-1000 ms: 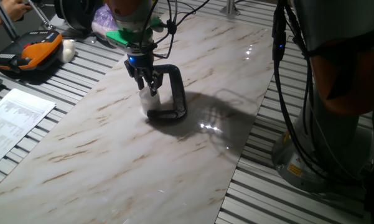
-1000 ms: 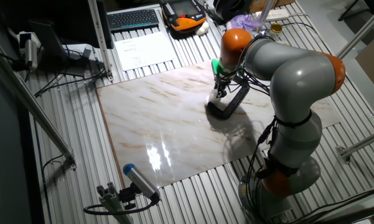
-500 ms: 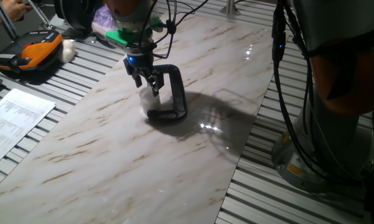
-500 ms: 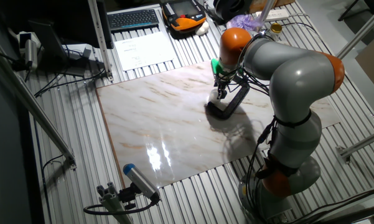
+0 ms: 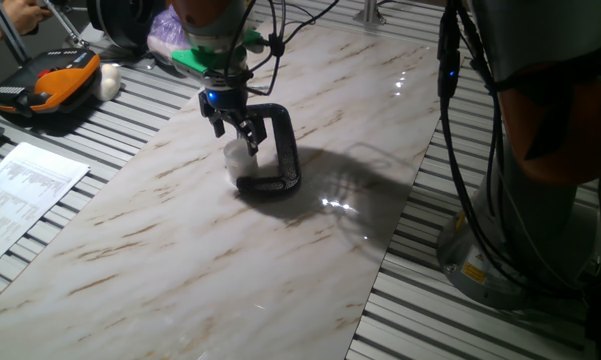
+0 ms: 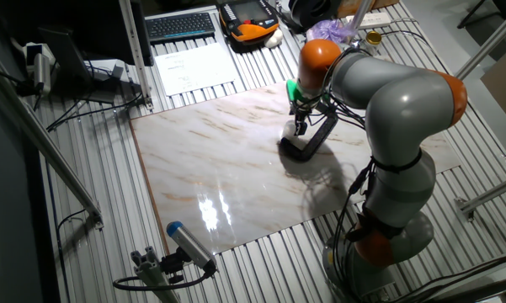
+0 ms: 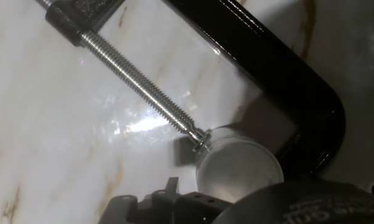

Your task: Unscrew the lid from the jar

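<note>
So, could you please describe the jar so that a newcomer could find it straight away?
Look on the marble table for the black C-clamp. The jar stands inside its opening, pressed by the metal screw: tiny, clear and whitish, the only pale thing against the black frame.

The jar (image 5: 239, 160) stands on the table (image 5: 180, 240) directly beneath the gripper (image 5: 237, 133), inside the C-clamp (image 5: 280, 150), whose screw (image 7: 143, 81) touches the jar's side. The clamp's frame curves round the jar.
</note>
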### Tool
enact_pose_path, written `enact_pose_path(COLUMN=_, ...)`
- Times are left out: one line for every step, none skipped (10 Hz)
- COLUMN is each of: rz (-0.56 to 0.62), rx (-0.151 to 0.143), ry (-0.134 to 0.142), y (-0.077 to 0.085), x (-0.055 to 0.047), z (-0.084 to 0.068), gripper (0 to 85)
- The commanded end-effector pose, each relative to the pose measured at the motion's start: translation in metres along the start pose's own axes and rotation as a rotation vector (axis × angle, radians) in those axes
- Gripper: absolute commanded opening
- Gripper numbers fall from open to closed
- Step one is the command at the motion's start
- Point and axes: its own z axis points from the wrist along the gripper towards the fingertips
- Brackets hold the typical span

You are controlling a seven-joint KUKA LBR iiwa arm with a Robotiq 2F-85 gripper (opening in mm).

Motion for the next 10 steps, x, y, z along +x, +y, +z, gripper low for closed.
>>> enact_pose_path(rz=0.0, rx=-0.002, ry=0.002, y=0.0003, x=0.0001, z=0.0012, gripper=85.0)
enact_pose_path(rz=0.002, rx=-0.007, ry=0.007, y=0.0006, x=0.0001, z=0.0029, gripper=85.0)
enact_pose_path(rz=-0.002, rx=-0.005, ry=0.005, y=0.0006, x=-0.0002, z=0.0049, gripper=85.0)
enact_pose_path(rz=-0.003, rx=-0.005, ry=0.006, y=0.0006, x=-0.0004, z=0.0073, gripper=85.0)
enact_pose_path(rz=-0.005, rx=-0.005, ry=0.006, y=0.0007, x=-0.0006, z=0.0087, gripper=85.0)
enact_pose_path(rz=-0.008, rx=-0.005, ry=0.006, y=0.0006, x=-0.0006, z=0.0092, gripper=85.0)
enact_pose_path(rz=-0.011, rx=-0.007, ry=0.007, y=0.0006, x=-0.0006, z=0.0093, gripper=85.0)
enact_pose_path(rz=-0.015, rx=-0.008, ry=0.007, y=0.0007, x=-0.0005, z=0.0097, gripper=68.0)
enact_pose_path(rz=-0.017, rx=-0.01, ry=0.008, y=0.0008, x=-0.0005, z=0.0097, gripper=68.0)
enact_pose_path(rz=-0.018, rx=-0.01, ry=0.007, y=0.0007, x=-0.0005, z=0.0097, gripper=68.0)
